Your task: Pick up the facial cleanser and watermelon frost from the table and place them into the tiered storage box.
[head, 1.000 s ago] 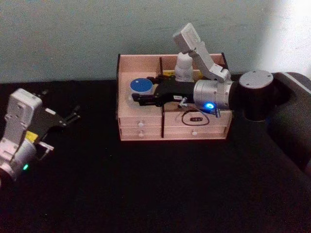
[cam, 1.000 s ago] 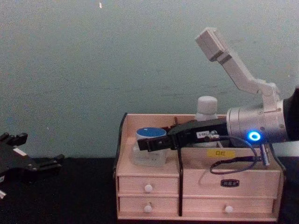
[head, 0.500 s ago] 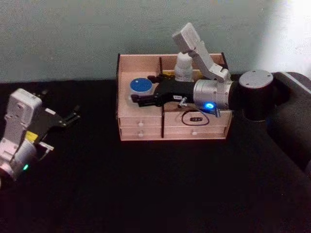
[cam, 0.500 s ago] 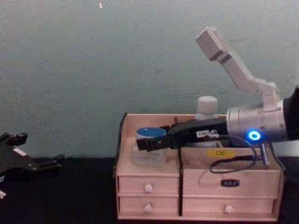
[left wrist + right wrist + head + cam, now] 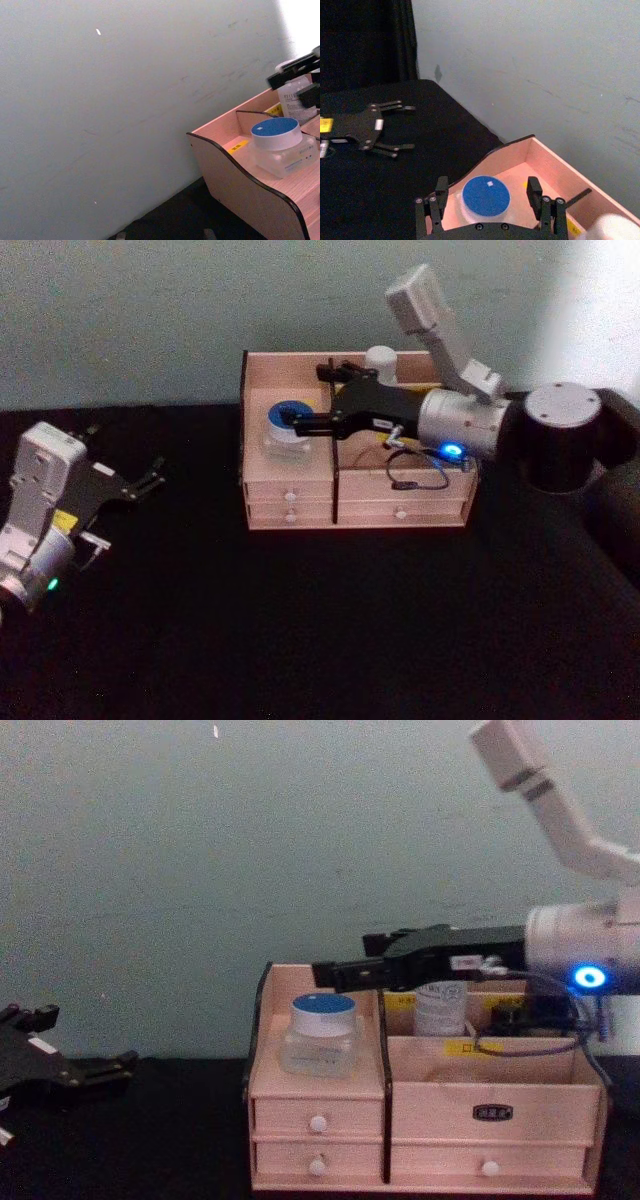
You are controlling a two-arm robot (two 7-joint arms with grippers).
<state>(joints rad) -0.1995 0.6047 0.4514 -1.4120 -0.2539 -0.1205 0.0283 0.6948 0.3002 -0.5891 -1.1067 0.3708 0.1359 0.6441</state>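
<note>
Two containers now sit inside the tiered storage box (image 5: 290, 502). The blue-lidded jar (image 5: 287, 426) stands upright in the box's left compartment, and the white-capped bottle (image 5: 438, 1009) stands upright in the rear section to its right. Which label, facial cleanser or watermelon frost, belongs to which container cannot be read.

Change from one second ago: the right gripper (image 5: 304, 400) then straddled the jar at lid level inside the left compartment. It has now risen clear and hangs above the jar, apart from it, as the chest view shows. The jar stays where it was, so the release appears complete. With both containers in the box, the placing work appears finished; what remains is judged to be withdrawal of the arm.

Right arm pose: the arm reaches in from the robot's right, forearm roughly level, crossing over the box's right half, with the wrist camera bracket angled upward. Its jaws are spread wide, wider than the jar lid, one finger (image 5: 441, 187) to each side in the right wrist view, holding nothing.

Left arm: the left gripper (image 5: 150, 474) rests parked over the black table (image 5: 300, 640), well apart from the box, jaws spread and empty.
</note>
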